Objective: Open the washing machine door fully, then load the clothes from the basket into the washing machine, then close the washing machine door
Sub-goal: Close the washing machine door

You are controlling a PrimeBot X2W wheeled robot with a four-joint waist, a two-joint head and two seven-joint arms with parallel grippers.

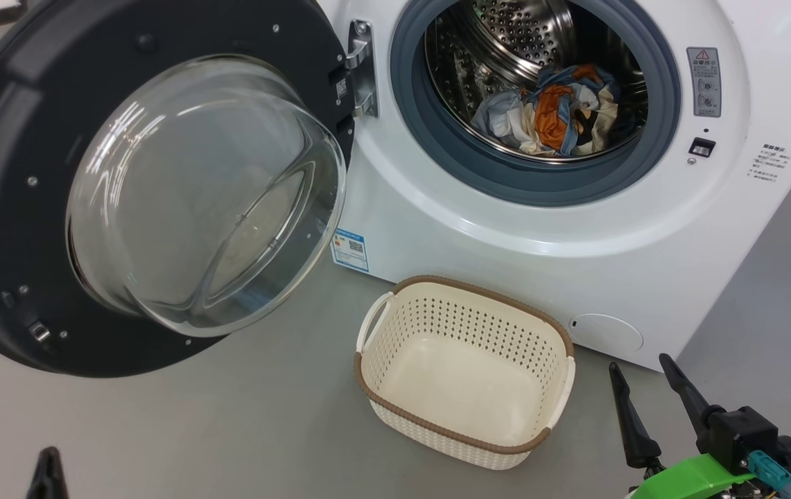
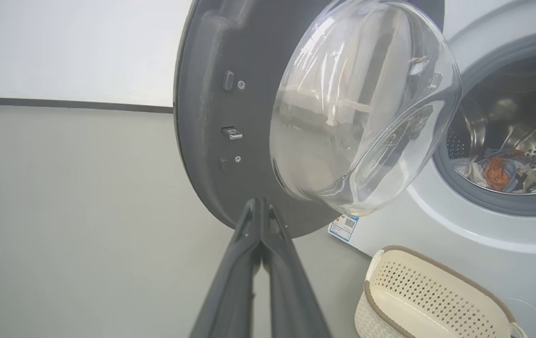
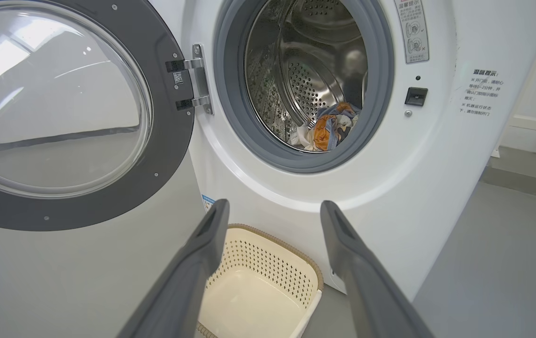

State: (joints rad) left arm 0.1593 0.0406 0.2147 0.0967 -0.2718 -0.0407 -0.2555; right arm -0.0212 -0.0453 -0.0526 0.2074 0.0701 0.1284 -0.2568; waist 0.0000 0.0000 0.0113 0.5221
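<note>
All clothes inside washing machine; washing machine door wide open.
Left gripper pressed together, tips near door's lower rim; right gripper spread, beside basket, well apart from clothes.

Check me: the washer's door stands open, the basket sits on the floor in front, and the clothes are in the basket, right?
One slip: the clothes lie inside the washing machine, not the basket, as the head view shows. The rest holds: door open, basket on the floor.

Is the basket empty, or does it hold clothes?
Empty: the basket shows its bare cream bottom, and the clothes lie inside the washing machine drum.
</note>
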